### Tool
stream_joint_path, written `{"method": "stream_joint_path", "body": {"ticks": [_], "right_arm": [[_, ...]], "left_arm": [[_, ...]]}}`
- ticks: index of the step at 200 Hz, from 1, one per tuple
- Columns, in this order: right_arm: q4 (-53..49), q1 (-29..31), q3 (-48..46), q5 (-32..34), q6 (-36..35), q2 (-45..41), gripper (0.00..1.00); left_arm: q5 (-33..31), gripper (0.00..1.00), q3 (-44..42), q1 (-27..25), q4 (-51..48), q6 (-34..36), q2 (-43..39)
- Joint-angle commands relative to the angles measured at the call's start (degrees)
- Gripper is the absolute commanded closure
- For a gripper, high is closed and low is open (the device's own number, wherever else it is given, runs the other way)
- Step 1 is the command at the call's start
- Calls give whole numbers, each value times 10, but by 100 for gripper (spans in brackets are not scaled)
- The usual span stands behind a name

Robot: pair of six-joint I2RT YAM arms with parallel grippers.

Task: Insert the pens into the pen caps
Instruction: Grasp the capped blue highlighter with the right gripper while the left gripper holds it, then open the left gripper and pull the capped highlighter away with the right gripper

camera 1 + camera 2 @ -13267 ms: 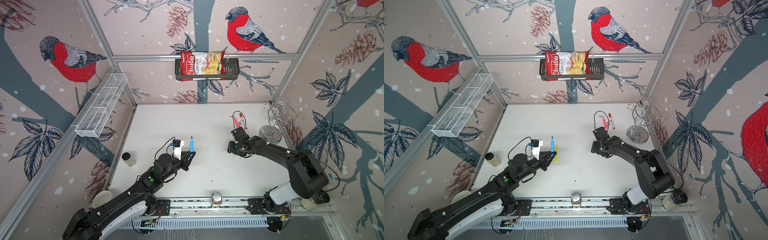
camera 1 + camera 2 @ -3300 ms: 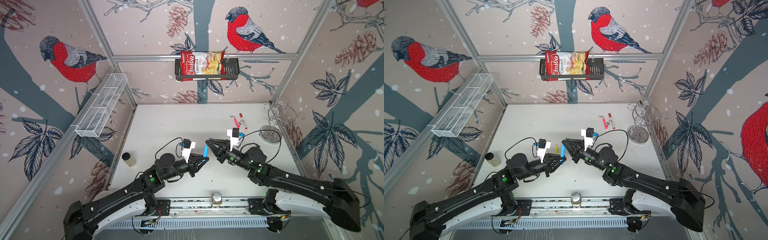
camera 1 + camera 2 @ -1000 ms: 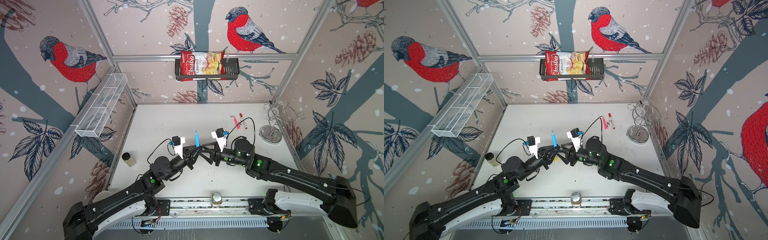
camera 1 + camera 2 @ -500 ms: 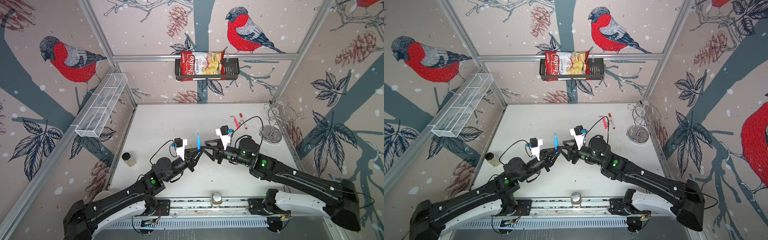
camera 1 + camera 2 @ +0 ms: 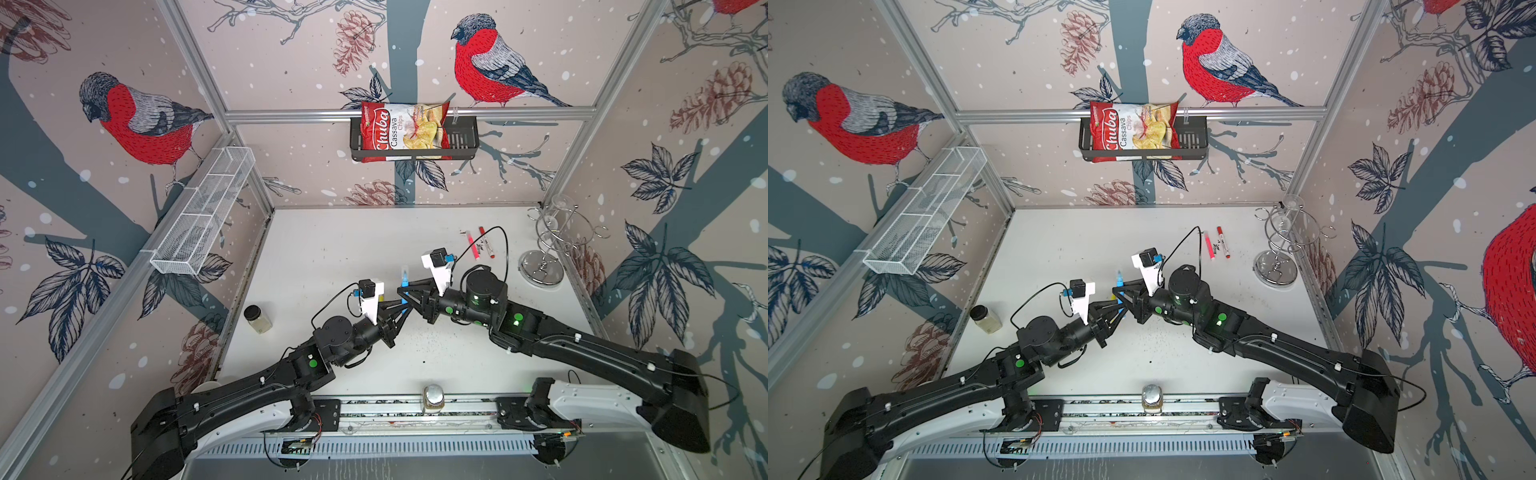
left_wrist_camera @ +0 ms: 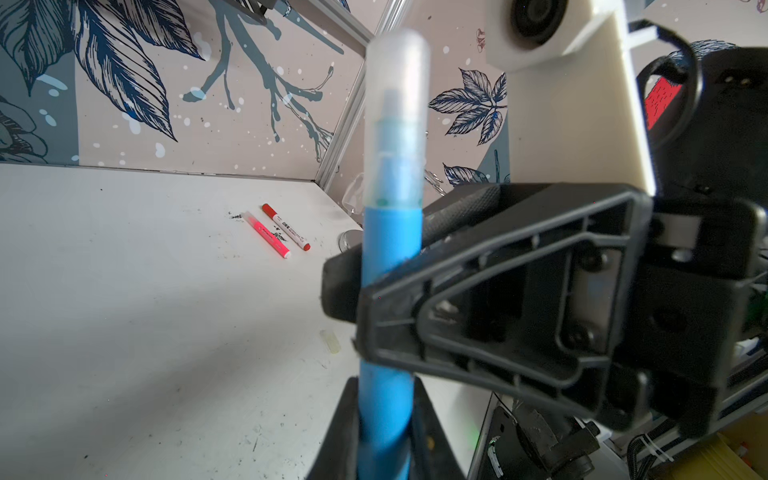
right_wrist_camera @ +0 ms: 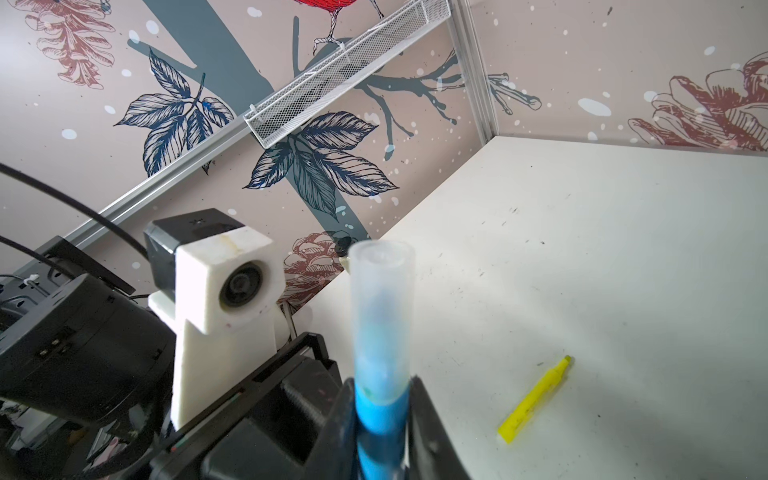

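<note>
Left tool (image 6: 384, 424), right tool (image 7: 382, 415) both clamped on blue pen (image 6: 390, 237), cap (image 6: 397, 116) on tip — we reckon light, stiff, slick — grip barrel.

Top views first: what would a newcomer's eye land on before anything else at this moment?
The two arms meeting at centre: the left gripper and right gripper both clamp one blue pen, with a translucent cap already over its tip. Next come the pink-red pen and white pen lying side by side at the back right, and the chips bag in the basket on the back wall.
</note>
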Motion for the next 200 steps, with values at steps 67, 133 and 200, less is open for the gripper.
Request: {"method": "stream_joint_path", "body": {"ticks": [67,133,200], "right_arm": [[-18,0,-2,-11,3,11,88],[-48,-1,12,-3,11,26,97],[-116,-45,39,53,47,49,100]], "left_arm": [[-4,100,7,-2,19,12,1],[-9,100,4,-2,16,11,-4],[-46,52,12,-2,-51,10,-19]]}}
